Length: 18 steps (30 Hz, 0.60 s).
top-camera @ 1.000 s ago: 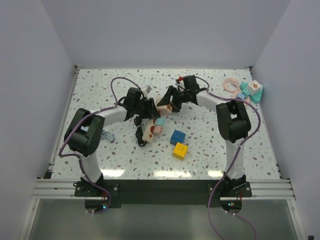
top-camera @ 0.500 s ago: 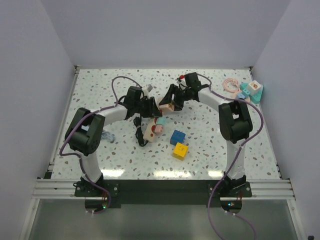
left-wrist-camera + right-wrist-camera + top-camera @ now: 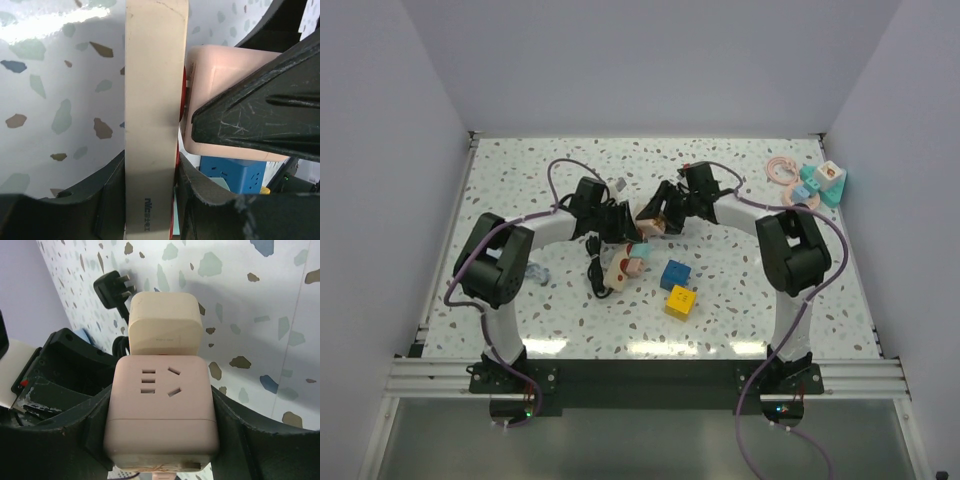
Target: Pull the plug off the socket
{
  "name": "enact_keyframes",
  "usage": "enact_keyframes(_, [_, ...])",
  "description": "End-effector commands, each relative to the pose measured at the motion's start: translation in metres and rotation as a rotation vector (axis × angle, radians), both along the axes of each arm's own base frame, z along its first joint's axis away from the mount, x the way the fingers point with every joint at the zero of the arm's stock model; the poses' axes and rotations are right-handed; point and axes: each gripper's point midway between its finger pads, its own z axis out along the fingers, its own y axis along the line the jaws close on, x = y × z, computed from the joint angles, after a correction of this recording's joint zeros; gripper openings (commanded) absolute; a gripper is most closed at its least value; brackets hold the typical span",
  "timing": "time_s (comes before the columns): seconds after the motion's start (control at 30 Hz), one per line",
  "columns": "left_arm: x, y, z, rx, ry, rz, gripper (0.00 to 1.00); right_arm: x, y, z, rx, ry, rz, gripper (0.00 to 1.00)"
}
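Seen from above, two robot arms rise from the near edge of a speckled white table (image 3: pixel 510 190) and bend inward to meet at its middle. Nearest the bases sits a yellow cube (image 3: pixel 681 299), with a blue cube (image 3: pixel 675 274) just beyond it. To their left a thin black cord (image 3: pixel 597 270) lies in loose coils on the table. Beyond the cubes, the left gripper (image 3: pixel 620 222) and right gripper (image 3: pixel 665 212) face each other with the socket (image 3: pixel 650 220) between them. From the left wrist, the left gripper (image 3: pixel 150 200) is narrowed onto the cream body of the socket (image 3: pixel 150 100), a finger pressed against each side. From the right wrist, the right gripper (image 3: pixel 160 440) clamps the pink plug, whose outlet face shows open slots. The plug (image 3: pixel 114 290) is still on the socket. The cord's black plug lies on the table farther off to the left, apart from the socket, with its metal prongs bare. At the far right of the table sit teal toys (image 3: pixel 820 185) and a pink ring (image 3: pixel 782 170), well apart from both grippers.
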Motion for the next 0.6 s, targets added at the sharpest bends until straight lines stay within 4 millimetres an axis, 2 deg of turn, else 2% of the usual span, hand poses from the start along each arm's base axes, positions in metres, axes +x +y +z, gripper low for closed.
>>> enact_keyframes(0.0, [0.077, 0.059, 0.015, 0.098, -0.115, 0.324, 0.00, -0.013, 0.013, 0.039, 0.052, -0.012, -0.012, 0.00])
enact_keyframes(0.07, [0.079, 0.063, 0.016, 0.121, -0.119, 0.333, 0.00, -0.012, 0.000, 0.036, 0.011, 0.004, 0.008, 0.00])
enact_keyframes(0.1, [0.079, 0.064, 0.017, 0.128, -0.122, 0.332, 0.00, -0.006, -0.004, 0.045, 0.015, -0.006, 0.015, 0.00])
enact_keyframes(0.13, [0.077, 0.068, 0.014, 0.143, -0.121, 0.331, 0.00, -0.006, -0.017, 0.047, 0.025, 0.037, 0.022, 0.00])
enact_keyframes(0.2, [0.074, 0.072, 0.010, 0.160, -0.114, 0.337, 0.00, -0.001, -0.029, 0.053, 0.046, 0.032, 0.072, 0.00])
enact_keyframes(0.23, [0.074, 0.075, 0.008, 0.162, -0.113, 0.341, 0.00, -0.007, -0.044, 0.055, 0.069, 0.095, 0.092, 0.00])
enact_keyframes(0.3, [0.072, 0.078, 0.004, 0.167, -0.105, 0.345, 0.00, -0.002, -0.058, 0.057, 0.049, 0.069, 0.154, 0.00])
enact_keyframes(0.33, [0.072, 0.080, 0.001, 0.170, -0.098, 0.347, 0.00, -0.008, -0.066, 0.057, 0.045, 0.109, 0.163, 0.00])
enact_keyframes(0.4, [0.071, 0.080, -0.002, 0.170, -0.091, 0.345, 0.00, -0.009, -0.068, 0.058, 0.055, 0.109, 0.181, 0.00])
enact_keyframes(0.43, [0.073, 0.079, -0.001, 0.165, -0.097, 0.343, 0.00, -0.005, -0.064, 0.060, 0.065, 0.078, 0.177, 0.00])
enact_keyframes(0.5, [0.075, 0.076, 0.001, 0.148, -0.096, 0.344, 0.00, -0.008, -0.056, 0.051, 0.083, 0.110, 0.126, 0.00])
enact_keyframes(0.53, [0.077, 0.075, 0.001, 0.144, -0.097, 0.347, 0.00, -0.005, -0.045, 0.058, 0.088, 0.045, 0.123, 0.00])
enact_keyframes(0.57, [0.078, 0.074, 0.002, 0.139, -0.095, 0.346, 0.00, -0.007, -0.042, 0.045, 0.064, 0.084, 0.061, 0.00])
